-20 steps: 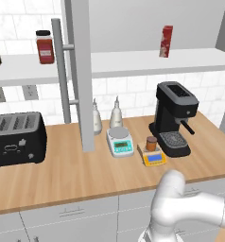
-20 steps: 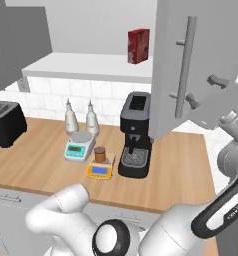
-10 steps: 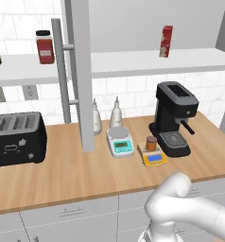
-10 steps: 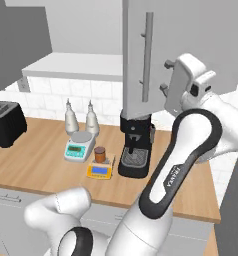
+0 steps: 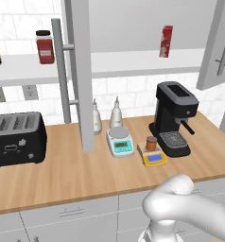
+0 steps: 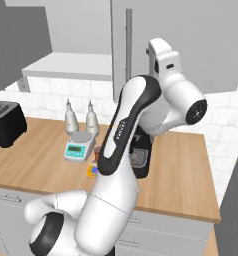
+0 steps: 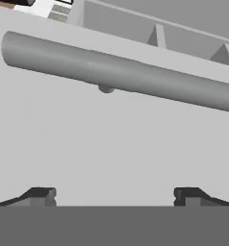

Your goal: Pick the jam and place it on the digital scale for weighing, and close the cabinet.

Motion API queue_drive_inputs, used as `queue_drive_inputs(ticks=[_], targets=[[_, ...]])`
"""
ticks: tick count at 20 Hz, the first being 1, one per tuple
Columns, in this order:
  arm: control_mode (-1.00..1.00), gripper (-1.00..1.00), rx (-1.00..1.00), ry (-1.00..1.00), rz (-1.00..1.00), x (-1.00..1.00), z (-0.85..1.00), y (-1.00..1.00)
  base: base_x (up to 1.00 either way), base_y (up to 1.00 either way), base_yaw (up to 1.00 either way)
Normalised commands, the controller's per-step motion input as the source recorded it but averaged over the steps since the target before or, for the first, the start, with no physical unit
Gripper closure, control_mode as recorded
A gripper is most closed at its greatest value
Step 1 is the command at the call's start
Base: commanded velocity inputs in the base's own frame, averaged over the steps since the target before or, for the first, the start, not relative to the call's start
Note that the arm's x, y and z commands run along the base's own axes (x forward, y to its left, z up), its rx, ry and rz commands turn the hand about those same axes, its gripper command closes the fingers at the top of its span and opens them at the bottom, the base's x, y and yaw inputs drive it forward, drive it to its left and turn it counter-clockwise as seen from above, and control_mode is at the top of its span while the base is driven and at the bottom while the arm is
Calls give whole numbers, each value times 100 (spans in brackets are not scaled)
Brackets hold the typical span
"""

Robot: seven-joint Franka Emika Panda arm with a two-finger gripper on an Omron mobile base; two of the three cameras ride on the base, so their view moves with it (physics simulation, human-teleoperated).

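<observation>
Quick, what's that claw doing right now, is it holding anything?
Claw: open, holding nothing, facing the cabinet door's handle.

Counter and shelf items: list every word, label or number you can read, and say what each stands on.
None can be read.
Red jar: label blurred.
Red box: print too small.
White-and-teal scale: display unreadable.
Digital scale under the jam: blue display unreadable.

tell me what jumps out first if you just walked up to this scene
The big white arm reaching up at the right cabinet door, its open claw facing the door's bar handle close up. Next, the other door standing wide open, edge-on over the counter. Below, the jam sits on the yellow digital scale beside the black coffee machine.
</observation>
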Motion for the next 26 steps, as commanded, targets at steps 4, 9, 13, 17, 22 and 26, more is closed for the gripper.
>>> queue_drive_inputs(ticks=[4, 9, 13, 17, 22, 26], targets=[[-100, -100, 0, 4, -1, 98, 0, 0, 0, 0, 0], [-100, -100, 0, 0, 0, 83, 0, -2, 0, 0, 0], [-100, -100, 0, 0, 0, 75, -4, -1, 0, 0, 0], [-100, -100, 0, 0, 0, 75, -13, 0, 0, 0, 0], [-100, -100, 0, -5, 0, 69, -21, 0, 0, 0, 0], [-100, -100, -8, -50, 0, -63, -21, 30, 0, 0, 0]])
